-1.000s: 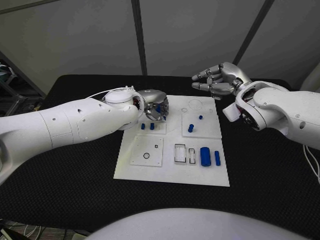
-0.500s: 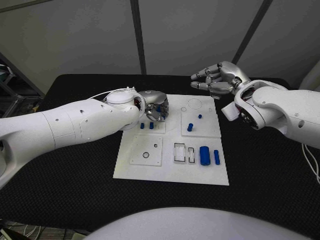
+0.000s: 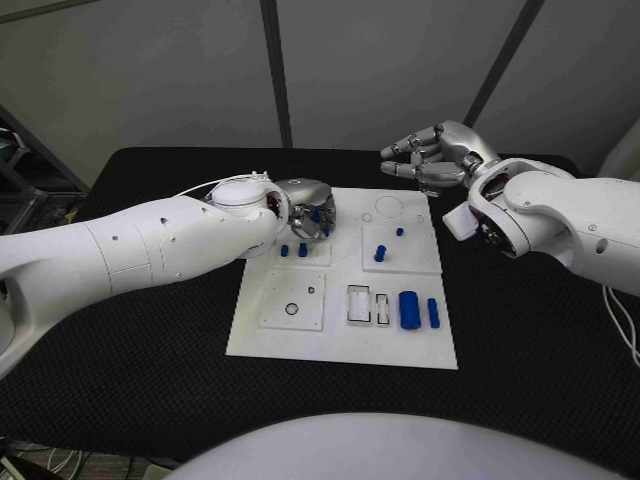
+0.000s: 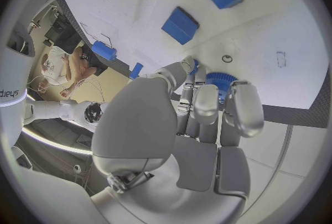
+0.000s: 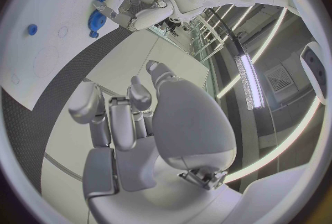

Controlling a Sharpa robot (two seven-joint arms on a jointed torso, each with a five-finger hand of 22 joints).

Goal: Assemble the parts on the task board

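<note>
Left hand [image 3: 309, 208] over far-left part of task board [image 3: 263, 340], fingers curled down around a blue toothed gear [image 4: 220, 83]. In the left wrist view the fingertips [image 4: 205, 103] close around the gear's rim; gear is held right at the board surface, whether seated in it cannot tell. In the right wrist view the same gear [image 5: 96, 20] sits in the left hand [image 5: 131, 5].

Right hand [image 3: 438, 155] raised beyond the board's far-right corner, over black tabletop [image 3: 551, 350], fingers loosely curled and apart, holding nothing; not touching board or parts. Right wrist view shows its fingers [image 5: 114, 119] bent but with gaps between them, nothing in the palm.

Task board white, centre of tabletop. On it: two small blue blocks [image 3: 294, 251] side by side just near of the left hand; small blue peg [image 3: 401, 234] and blue piece [image 3: 381, 255] on the far-right panel, near each other, apart; a large blue cylinder [image 3: 408, 309] and a thin blue bar [image 3: 434, 313] lying side by side at the near-right, just beside two rectangular slots [image 3: 361, 305]. Near-left panel has a ring outline [image 3: 291, 309] and a small hole. Round outline [image 3: 389, 209] at the far edge, between the two hands.
</note>
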